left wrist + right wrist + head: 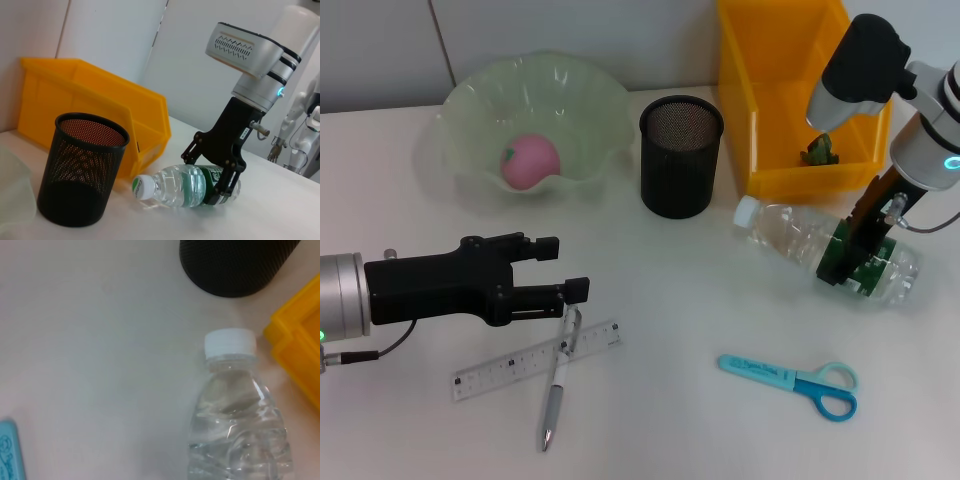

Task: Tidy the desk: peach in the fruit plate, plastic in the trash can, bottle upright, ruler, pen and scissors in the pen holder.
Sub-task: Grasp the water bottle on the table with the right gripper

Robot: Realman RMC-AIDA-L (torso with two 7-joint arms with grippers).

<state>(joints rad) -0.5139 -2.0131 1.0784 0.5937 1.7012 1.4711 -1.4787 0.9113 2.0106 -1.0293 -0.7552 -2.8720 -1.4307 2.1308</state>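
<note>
Two end effectors are out: the right end effector [860, 262] clamps the bottle [820, 250], lying on the worktop [670, 400] beside the bin [770, 110], evidently to stand it up, while the left end effector [565, 268] hovers open over the pen [558, 375] and ruler [510, 365].

Peach [530, 161] in plate [470, 100]; pen holder [680, 155] between plate and bin [760, 100].

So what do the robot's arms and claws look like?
Both arms are silver-white tubes ending in black claws. The left gripper has two flat black fingers and a thin cable beneath its silver wrist. The right gripper has black linked bars, a grey vented housing, black rings and a small blue-green light.
</note>
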